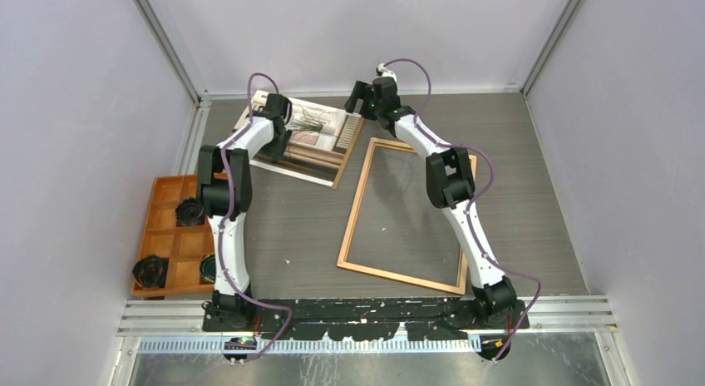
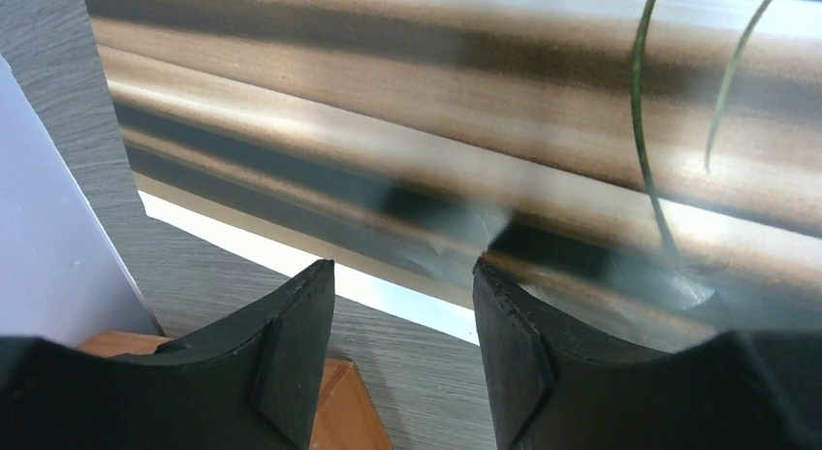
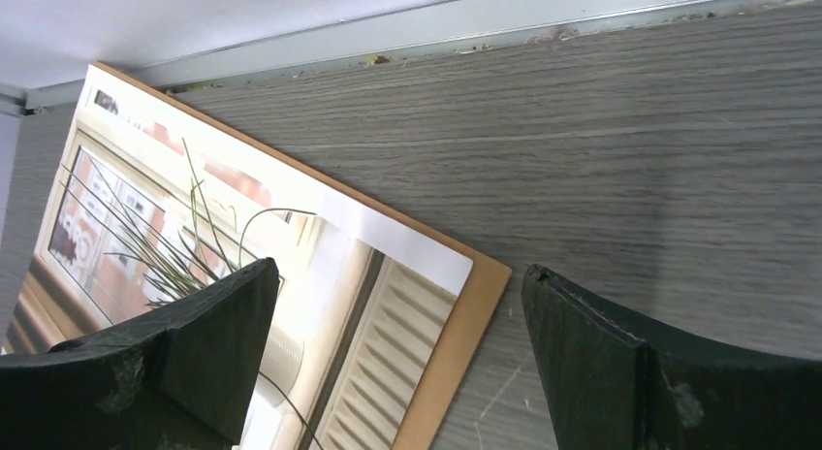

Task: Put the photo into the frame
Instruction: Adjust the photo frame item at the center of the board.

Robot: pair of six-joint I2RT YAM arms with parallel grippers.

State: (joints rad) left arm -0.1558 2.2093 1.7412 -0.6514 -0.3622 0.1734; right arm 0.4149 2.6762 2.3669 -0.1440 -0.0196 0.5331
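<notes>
**Flat photo, thin edges: slips and creases are to be expected**

The photo (image 1: 320, 145) is seen lying face up near the far left corner of the table (image 1: 532, 195), resting on a brown backing board (image 3: 456, 343) that shows past its far corner. The frame (image 1: 353, 211) lies empty at the middle of the table, the table surface showing through it. Its far left corner is just beside the photo's right edge.

The left gripper (image 2: 402, 271) is held low over the photo's near left part, jaws about half apart with nothing between them. The right gripper (image 3: 397, 271) is spread wide over the photo's far right corner, and nothing is gripped there either.

Several failures can be foreseen:

- The glossy print lies flat, so an edge may be missed and the sheet merely pushed across the board.
- The board could be pinched together with the print (the two edges run very close at the corner).
- If only one side is lifted, the sheet may be bent or creased.
- The photo and frame are turned at different angles, so a corner could be caught on a rail.
- The right arm reaches across the frame's far right corner, so the frame may be knocked by a low sweep.
</notes>
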